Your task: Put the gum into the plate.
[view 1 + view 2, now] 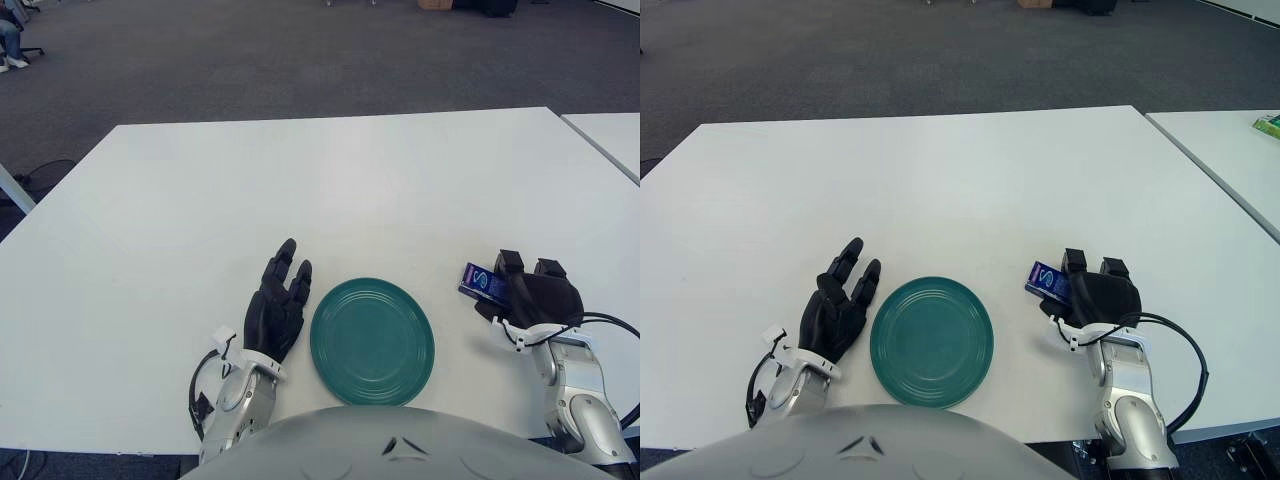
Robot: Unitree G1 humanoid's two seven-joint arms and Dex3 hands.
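A round dark green plate [372, 341] lies on the white table near the front edge, with nothing in it. A blue gum pack [484, 282] sits to the right of the plate, at the fingertips of my right hand [535, 298]. The right hand's black fingers curl around the pack's right side and cover part of it. My left hand [278, 303] shows just left of the plate with its fingers stretched out and holding nothing.
The white table [330, 190] stretches far ahead. A second white table [1230, 150] stands to the right across a narrow gap. Grey carpet floor lies beyond.
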